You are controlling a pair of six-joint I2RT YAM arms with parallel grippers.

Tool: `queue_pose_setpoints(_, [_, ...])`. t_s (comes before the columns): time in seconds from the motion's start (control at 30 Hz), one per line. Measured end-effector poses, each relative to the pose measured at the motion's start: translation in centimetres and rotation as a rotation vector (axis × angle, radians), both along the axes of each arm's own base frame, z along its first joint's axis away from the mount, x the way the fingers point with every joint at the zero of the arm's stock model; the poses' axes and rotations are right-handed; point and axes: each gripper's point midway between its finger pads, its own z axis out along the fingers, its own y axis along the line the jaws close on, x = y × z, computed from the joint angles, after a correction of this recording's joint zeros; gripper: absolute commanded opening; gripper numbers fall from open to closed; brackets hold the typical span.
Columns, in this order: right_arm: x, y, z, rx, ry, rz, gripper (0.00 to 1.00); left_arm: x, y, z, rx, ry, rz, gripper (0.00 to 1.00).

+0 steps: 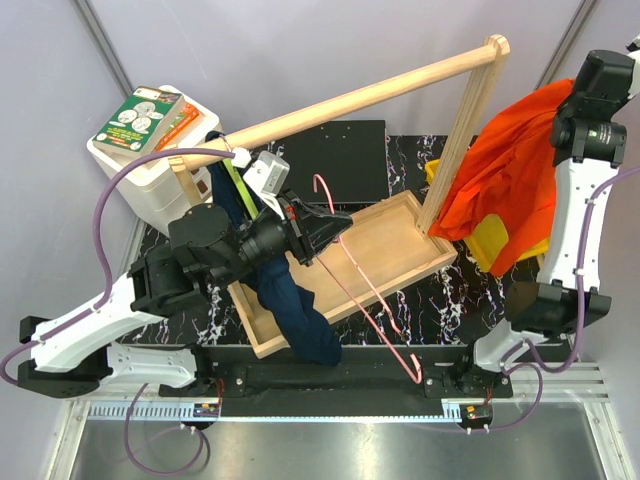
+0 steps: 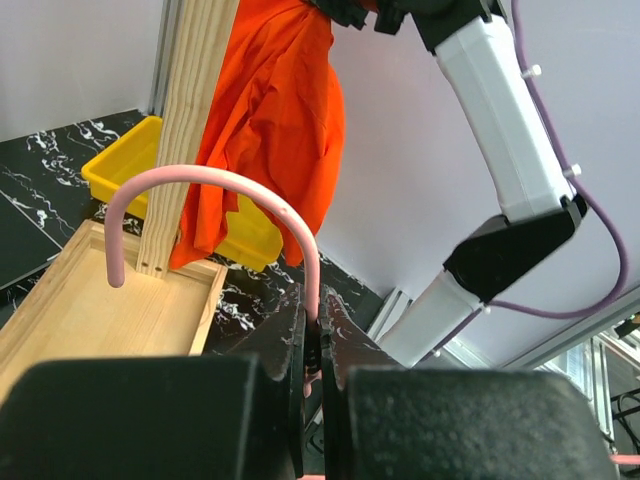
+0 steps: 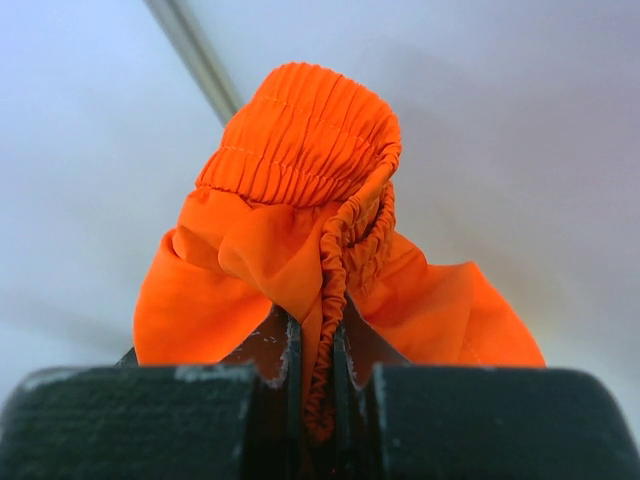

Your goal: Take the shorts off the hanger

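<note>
Currently in hand: separating garment from hanger. By my reading the orange pair is already free and the navy pair is the open job.
Next move calls for: a steady hold on the hanger while the navy cloth is drawn off it. The right arm is occupied, so the orange pair probably needs setting down first.
Left gripper (image 2: 312, 325): fingers closed down to a sliver, pinching the wire of the pink hanger (image 2: 215, 178) just below its hook. It works over the middle of the worktop.
Hanger: hook off the wooden rail (image 1: 370, 95), and the body slants down toward the near edge.
Navy shorts (image 1: 300, 310): dark and limp, trailing from beside the left gripper over the near rim of the wooden tray (image 1: 385, 235) toward the near edge. The yellow-green strip (image 1: 240, 185) shows by the rail's left end.
Navy attachment: cannot tell whether they hang on the hanger or only drape over the arm and tray.
Orange shorts (image 1: 510, 160): held aloft near the right edge, hanging beside the rack's upright post and above a yellow bin (image 1: 495, 240).
Right gripper (image 3: 318, 350): clamped tight on the gathered elastic waistband of the orange pair, with cloth bunched above the fingers.
Risk: loose navy cloth may snag on the tray rim as it is pulled.
</note>
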Motion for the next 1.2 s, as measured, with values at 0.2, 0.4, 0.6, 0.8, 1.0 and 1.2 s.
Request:
queue_pose_setpoints(0.2, [2.7, -3.1, 0.1, -0.016, -0.002, -0.039, 0.00, 0.2, -0.4, -0.4, 0.014, 0.002, -0.001, 0.00])
queue_pose_setpoints(0.4, [4.9, -2.4, 2.4, -0.050, -0.049, 0.060, 0.00, 0.2, -0.4, -0.4, 0.015, 0.002, 0.001, 0.00])
queue_pose_setpoints(0.6, [7.1, -1.0, 0.2, -0.027, -0.029, 0.171, 0.00, 0.2, -0.4, -0.4, 0.014, 0.002, 0.001, 0.00])
queue_pose_setpoints(0.8, [9.5, -0.2, -10.0, 0.073, 0.111, 0.241, 0.00, 0.2, -0.4, -0.4, 0.014, 0.003, 0.000, 0.00])
queue_pose_setpoints(1.0, [8.7, -0.2, -19.2, 0.142, 0.258, 0.224, 0.00, 0.2, -0.4, -0.6, 0.016, 0.004, 0.000, 0.00])
queue_pose_setpoints(1.2, [8.2, -0.3, -20.9, 0.189, 0.266, 0.175, 0.09, 0.2, -0.4, -0.6, 0.016, 0.004, 0.002, 0.00])
